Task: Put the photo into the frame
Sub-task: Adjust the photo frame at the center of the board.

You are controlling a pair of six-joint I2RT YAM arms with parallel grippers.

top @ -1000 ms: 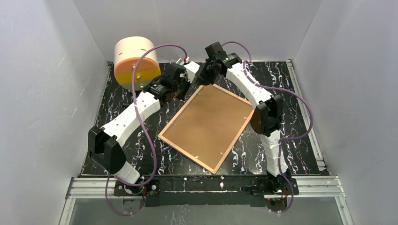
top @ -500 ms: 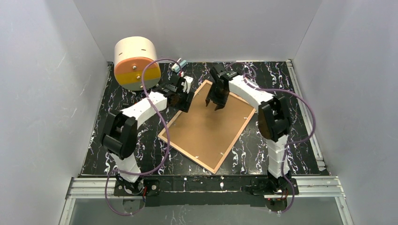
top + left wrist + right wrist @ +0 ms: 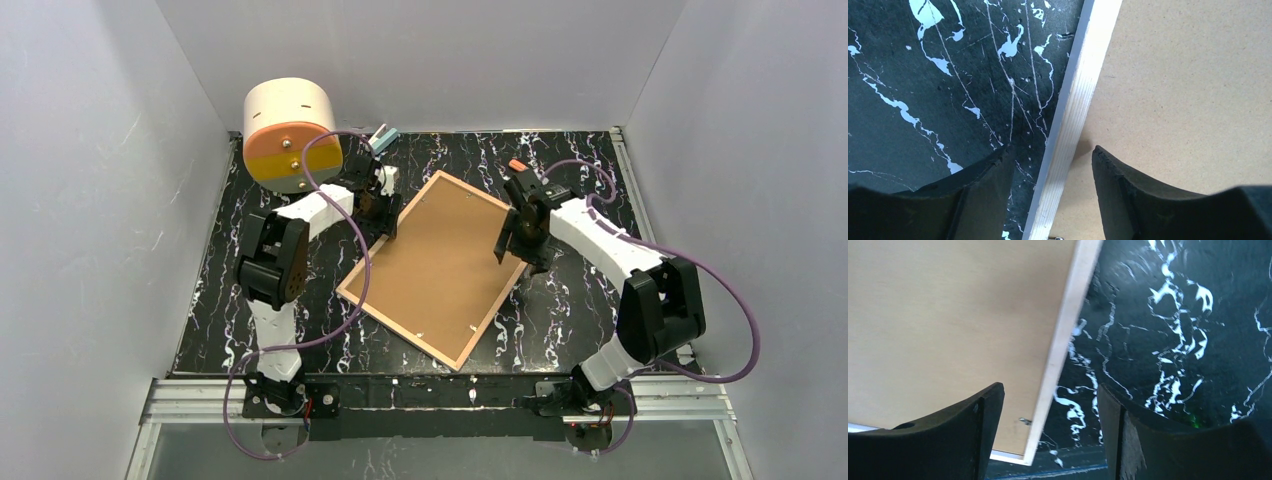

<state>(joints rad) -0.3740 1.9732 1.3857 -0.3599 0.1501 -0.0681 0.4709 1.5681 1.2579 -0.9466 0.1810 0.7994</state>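
Observation:
The frame (image 3: 400, 330) lies face down at a slant on the black marbled table, its light wood rim around a brown backing board (image 3: 440, 265). The photo is out of view. My left gripper (image 3: 385, 215) hovers open over the frame's far left edge. In the left wrist view its fingers straddle the rim (image 3: 1075, 115), one over the table and one over the board (image 3: 1188, 90), gripper (image 3: 1053, 170). My right gripper (image 3: 520, 250) is open over the right edge. The right wrist view shows the rim (image 3: 1065, 335) running between that gripper's (image 3: 1050, 405) fingers.
A cream and orange cylinder (image 3: 290, 130) stands at the back left corner. A small teal object (image 3: 383, 137) lies beside it at the back. Grey walls close in the table (image 3: 600, 300) on three sides. Small metal tabs (image 3: 1024, 421) sit along the board's edge.
Both grippers left the frame's far corner and opened. The left came down to the left rim. The right swung round to the right rim. The frame has not moved.

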